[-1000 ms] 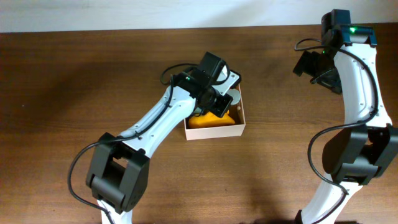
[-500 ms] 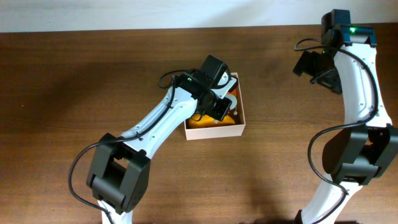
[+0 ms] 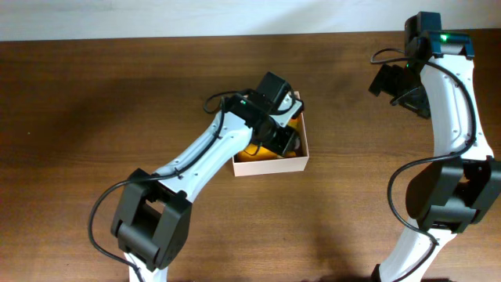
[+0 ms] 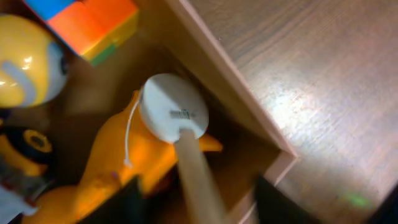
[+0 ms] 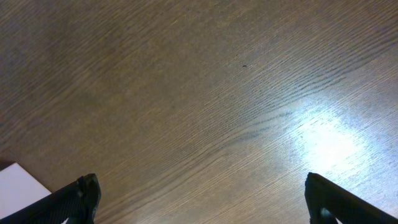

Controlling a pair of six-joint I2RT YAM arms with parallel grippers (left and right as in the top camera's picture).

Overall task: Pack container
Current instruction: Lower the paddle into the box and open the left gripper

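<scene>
The left claw hangs low inside the container, its jaws standing well apart with nothing clamped. The container stands on the desk, directly beneath this claw. Between the jaws runs the pale stick of a white disc. The disc lies just ahead of the claw, resting on an orange toy close beside the container's wall. Neither finger appears to touch the stick, so the piece seems to sit by its own weight, propped on the toy. Farther ahead of the claw, toward the left of the wrist view, a yellow round toy and a multicoloured block sit inside the box too. The wide jaws probably give room to lift clear without dragging the stick. The right claw is also spread and empty. It hovers over bare desk, well away from the container, likely parked out of the way.
</scene>
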